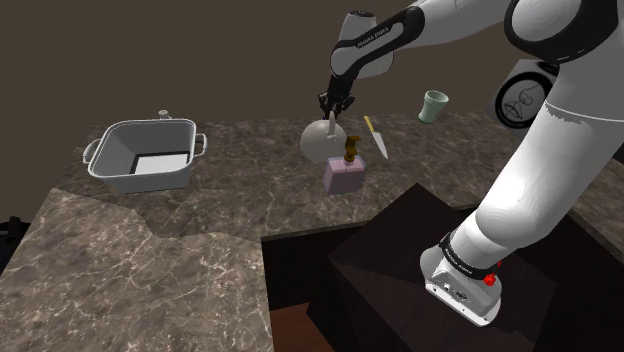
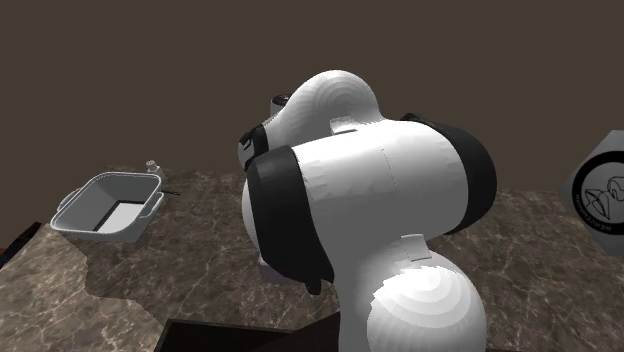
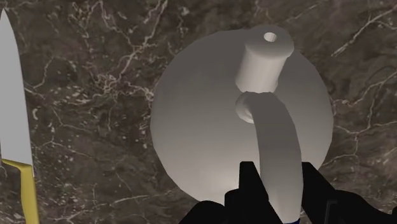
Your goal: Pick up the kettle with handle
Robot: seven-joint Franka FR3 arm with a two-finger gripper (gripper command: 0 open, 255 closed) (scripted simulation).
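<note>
A pale grey round kettle (image 1: 322, 141) stands on the dark marble counter (image 1: 250, 190). In the wrist view I look down on the kettle (image 3: 203, 114), its short spout (image 3: 264, 60) and its arched handle (image 3: 278, 143). My black gripper (image 3: 280, 184) is shut on that handle, one finger (image 3: 249, 181) pressed against each side. In the shoulder view the gripper (image 1: 333, 118) comes straight down onto the kettle's top.
Close beside the kettle lie a yellow-handled knife (image 1: 376, 137) (image 3: 13, 95) and a pink soap bottle (image 1: 345, 172). A green cup (image 1: 433, 106) stands further back. A grey two-handled tub (image 1: 145, 180) (image 2: 100, 232) sits at the shoulder view's left. The counter edge drops toward my dark stand (image 1: 420, 250).
</note>
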